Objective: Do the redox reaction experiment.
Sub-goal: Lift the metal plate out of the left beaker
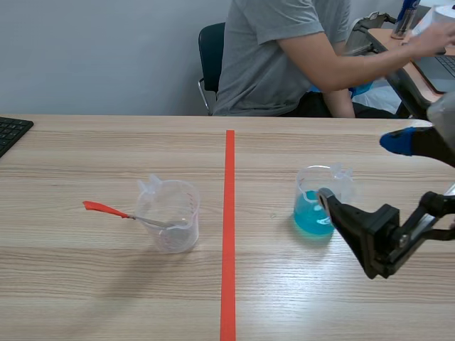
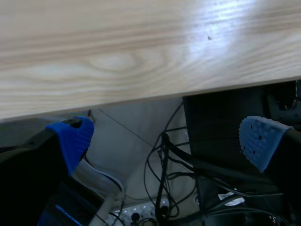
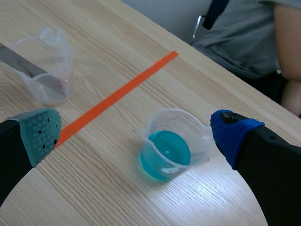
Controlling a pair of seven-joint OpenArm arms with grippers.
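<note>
On the right half of the bench (image 1: 106, 149), roughly midway between its near and far edges, stood the beaker of blue solution (image 1: 315, 207), well apart from the tape line (image 1: 229, 234) that split the bench down the middle. It looked like thin clear plastic with a pouring lip, upright and filled about a third with bright turquoise liquid. I judged it light and easy to slop if squeezed or tipped in haste.

The right gripper (image 3: 136, 135) hung over it with its jaws spread wide and nothing between them. In the right wrist view the beaker sat ahead of and between the two pads, though the open gripper was still on the move.

Across the line, on the left half, the empty beaker (image 1: 170, 217) waited upright. The spatula (image 1: 124, 213) leaned in it, metal blade inside and red handle sticking out over the rim toward the left edge. It was probably placed there as the receiving vessel, with the stirrer ready.

The left gripper (image 2: 167, 141) was below the bench's near edge, jaws open on nothing, with only cables (image 2: 164, 188) ahead of it. It was moving, clear of the work, I would say. A person (image 1: 284, 57) sat beyond the far edge.
</note>
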